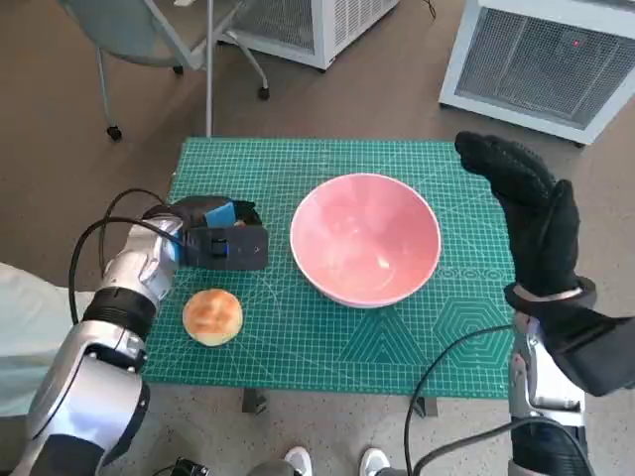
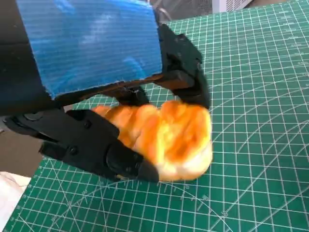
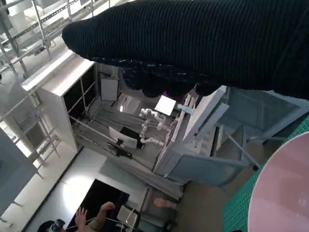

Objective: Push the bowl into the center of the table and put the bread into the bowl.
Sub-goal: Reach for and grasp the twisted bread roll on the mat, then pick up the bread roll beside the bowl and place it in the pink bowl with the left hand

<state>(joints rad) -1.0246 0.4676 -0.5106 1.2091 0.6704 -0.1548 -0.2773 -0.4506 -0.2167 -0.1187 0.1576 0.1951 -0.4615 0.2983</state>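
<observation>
The pink bowl [image 1: 365, 238] stands empty near the middle of the green cutting mat [image 1: 298, 169]; its rim also shows in the right wrist view [image 3: 285, 193]. The round golden bread [image 1: 212, 315] lies on the mat near the front left edge. My left hand [image 1: 216, 238] hovers just beyond the bread, apart from it in the head view. In the left wrist view its black fingers [image 2: 101, 150] are spread on either side of the bread [image 2: 169, 137] and hold nothing. My gloved right hand [image 1: 531, 223] is raised to the right of the bowl with its fingers stretched out, clear of the rim.
A wheeled chair [image 1: 149, 40] stands beyond the table's far left corner. White ventilated units [image 1: 546, 59] stand behind the table at the far right. Shoes [image 1: 332, 461] show at the table's front edge. A person [image 3: 91, 217] appears in the right wrist view.
</observation>
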